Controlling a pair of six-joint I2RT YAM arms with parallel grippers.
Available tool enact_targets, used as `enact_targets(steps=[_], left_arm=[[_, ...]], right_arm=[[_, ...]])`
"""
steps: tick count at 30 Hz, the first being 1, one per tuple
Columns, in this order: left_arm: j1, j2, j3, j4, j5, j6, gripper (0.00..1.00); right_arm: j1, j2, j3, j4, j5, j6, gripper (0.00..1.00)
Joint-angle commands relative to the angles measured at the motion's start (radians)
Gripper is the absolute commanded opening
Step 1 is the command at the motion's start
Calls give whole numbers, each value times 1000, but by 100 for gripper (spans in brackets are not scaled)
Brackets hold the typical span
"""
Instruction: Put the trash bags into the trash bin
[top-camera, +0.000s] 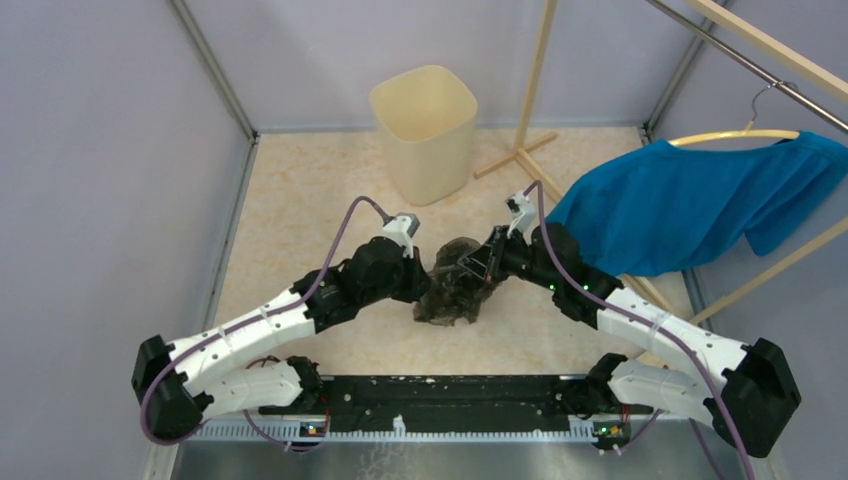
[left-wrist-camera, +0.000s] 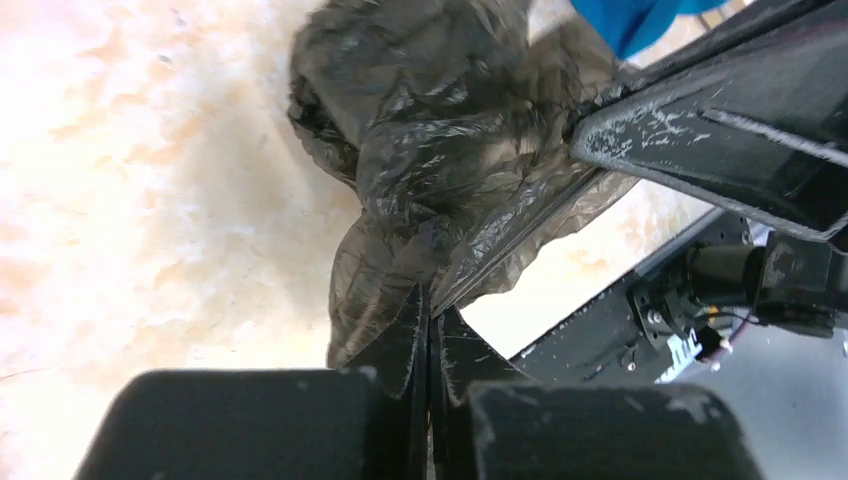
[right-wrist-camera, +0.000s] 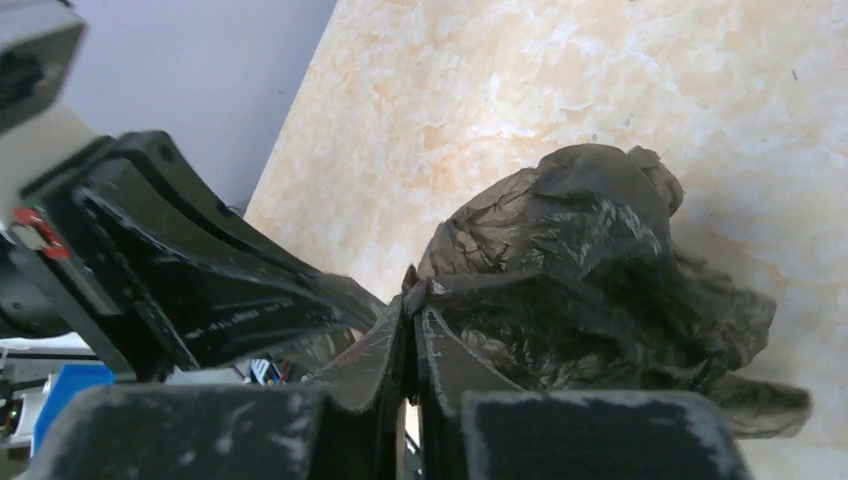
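Note:
The crumpled dark grey-brown trash bag (top-camera: 457, 283) hangs between my two grippers above the middle of the floor. My left gripper (top-camera: 425, 277) is shut on the bag's left edge; in the left wrist view its jaws (left-wrist-camera: 432, 300) pinch a fold of the bag (left-wrist-camera: 430, 130). My right gripper (top-camera: 483, 262) is shut on the bag's upper middle; in the right wrist view it (right-wrist-camera: 413, 295) pinches the film of the bag (right-wrist-camera: 590, 260). The cream-beige trash bin (top-camera: 425, 130) stands upright and open at the back, apart from the bag.
A blue cloth garment (top-camera: 690, 205) hangs on a hanger from a wooden rack at the right, close to my right arm. The rack's wooden foot (top-camera: 520, 155) lies right of the bin. Grey walls enclose the marbled floor (top-camera: 300, 220).

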Motion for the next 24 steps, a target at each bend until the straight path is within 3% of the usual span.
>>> enact_targets(steps=[1, 10, 15, 20, 24], left_arm=[[14, -109, -6, -71, -192, -32, 0], [72, -205, -79, -62, -177, -48, 0], [84, -217, -92, -67, -188, -36, 0], [87, -225, -106, -74, -207, -34, 0], [88, -226, -112, -79, -216, -32, 0]], right_arm=[[13, -35, 38, -13, 44, -38, 12], [13, -65, 27, -113, 54, -122, 56], [13, -124, -45, -168, 59, -183, 73], [13, -99, -98, -200, 34, -310, 76], [13, 16, -73, -243, 47, -409, 61]])
